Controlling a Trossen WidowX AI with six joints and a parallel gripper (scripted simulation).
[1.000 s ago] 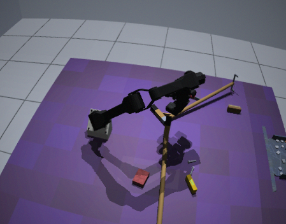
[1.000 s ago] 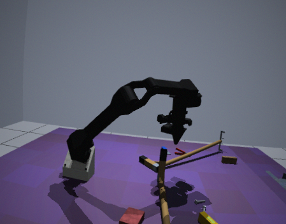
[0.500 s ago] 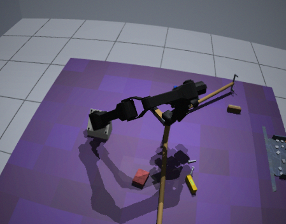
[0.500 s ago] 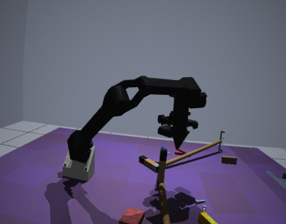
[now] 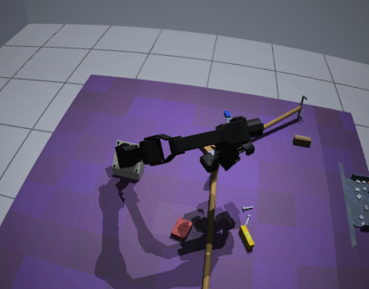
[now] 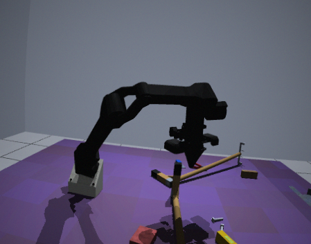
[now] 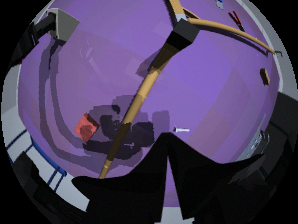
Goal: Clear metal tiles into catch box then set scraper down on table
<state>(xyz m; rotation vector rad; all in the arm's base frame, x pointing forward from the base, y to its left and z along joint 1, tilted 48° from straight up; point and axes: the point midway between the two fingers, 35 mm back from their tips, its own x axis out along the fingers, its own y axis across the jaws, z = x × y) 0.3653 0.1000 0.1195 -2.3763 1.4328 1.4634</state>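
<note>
Hovering above the tabletop (image 5: 94,172) with jaws pressed together on nothing, the gripper (image 6: 192,160) sits over the long scraper (image 6: 209,166), which lies just below, shaft running toward the far right, not yet grasped.

base (image 6: 86,181): pale grey block with slanted sides and small dark screw holes at its corners
arm (image 6: 166,94): matte black all over, chunky rounded links, no cables showing
elbow section (image 5: 158,149): forked, two black side plates with a gap between them
wrist: boxy black housings jutting out to either side
gripper (image 6: 193,160): black, tapering to a narrow wedge
markings: cannot make out any
</note>
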